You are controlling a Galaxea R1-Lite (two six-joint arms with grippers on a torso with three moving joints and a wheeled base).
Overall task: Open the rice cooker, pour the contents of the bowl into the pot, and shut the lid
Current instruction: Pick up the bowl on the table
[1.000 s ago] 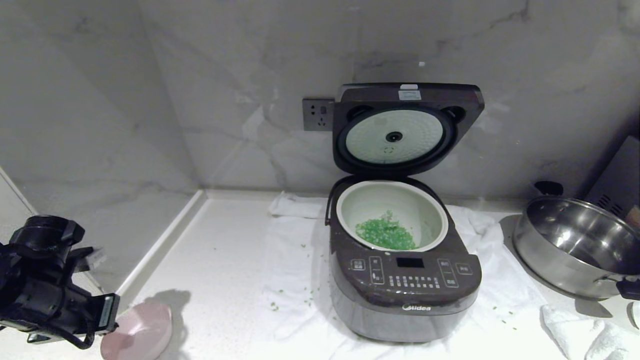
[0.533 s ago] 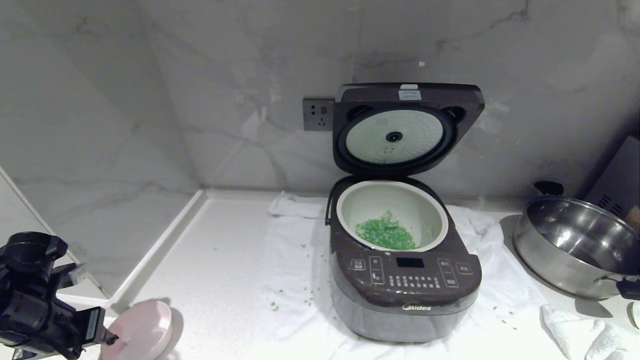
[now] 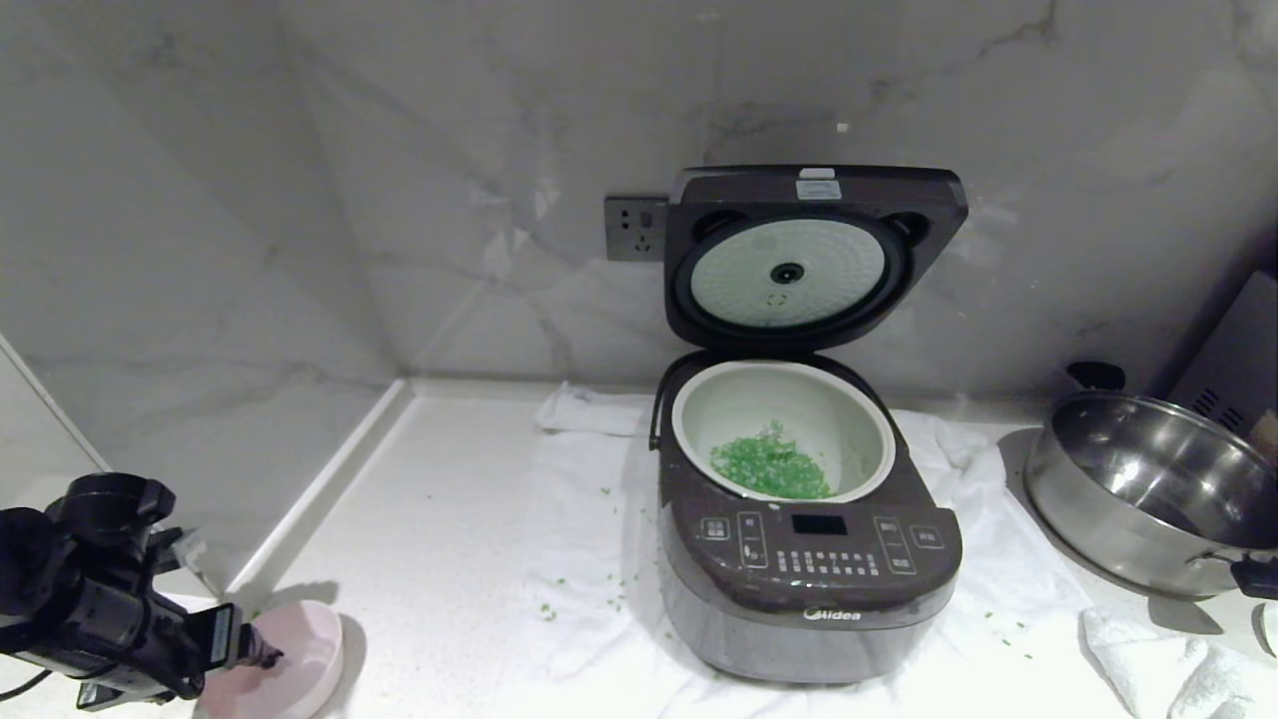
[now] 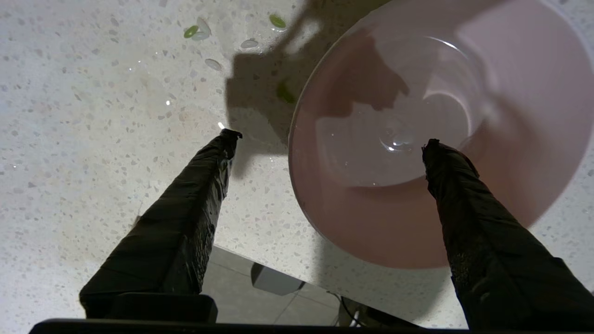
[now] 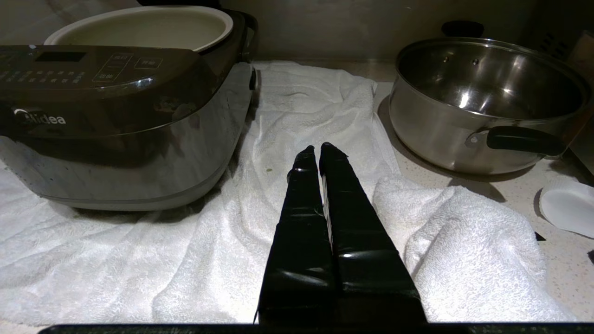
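Left gripper (image 4: 325, 139): note that its two fingers stand spread, one over the bowl's interior, one over bare counter, gripping nothing. Right gripper (image 5: 320, 148): fingers pressed together, empty, above the towel beside the cooker.

Count, near to far: one pink bowl (image 3: 300, 664), upright and empty at the counter's near left edge; one rice cooker (image 3: 809, 559); one inner pot (image 3: 849, 419); one steel pan (image 3: 1148, 499) at the right; one wall socket (image 3: 634, 228).

Observe the speckled white counter (image 3: 439, 519), a white towel (image 3: 589, 559) spread under the cooker, and marble-patterned walls meeting in a corner at the left. Scattered green bits lie on towel and counter.

Check the cooker: its button panel faces you. Its lid (image 3: 814, 255) stands upright, hinged at the back against the wall. The green contents (image 3: 769, 467) lie in the pot.
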